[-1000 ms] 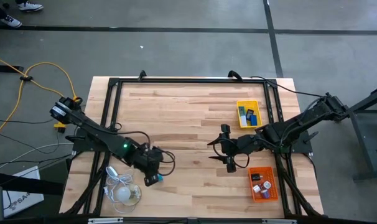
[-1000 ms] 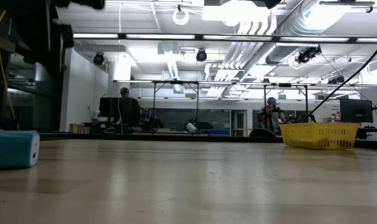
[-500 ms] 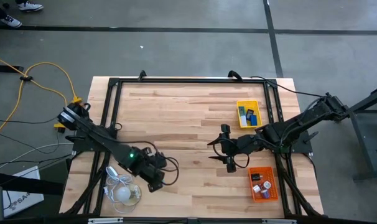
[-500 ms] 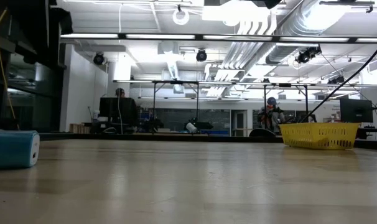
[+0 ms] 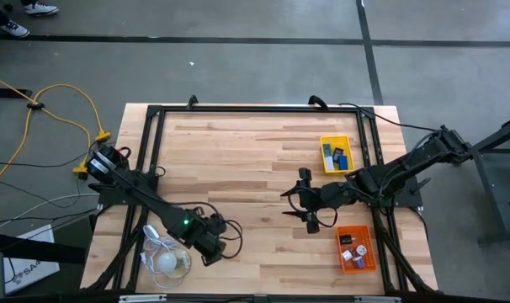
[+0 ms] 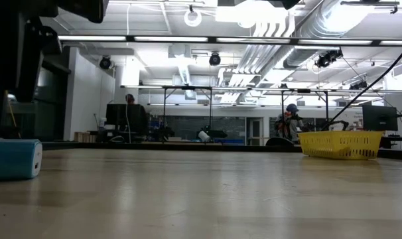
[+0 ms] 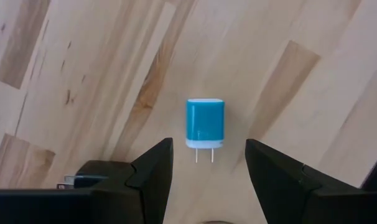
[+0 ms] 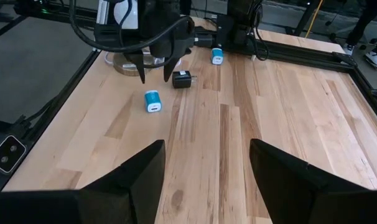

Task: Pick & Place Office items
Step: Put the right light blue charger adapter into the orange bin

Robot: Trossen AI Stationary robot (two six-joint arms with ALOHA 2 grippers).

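Hovering lower-left in the high view, the left gripper [image 7: 207,163] has shifted nearer the frame's bottom, fingers spread wide and empty above the blue charger [image 7: 205,124]. The right gripper [image 5: 310,204] waits open mid-table.

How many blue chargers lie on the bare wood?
2. One blue charger lies under the left gripper, jaws open; a second blue charger lies near the table frame. Others may be hidden.
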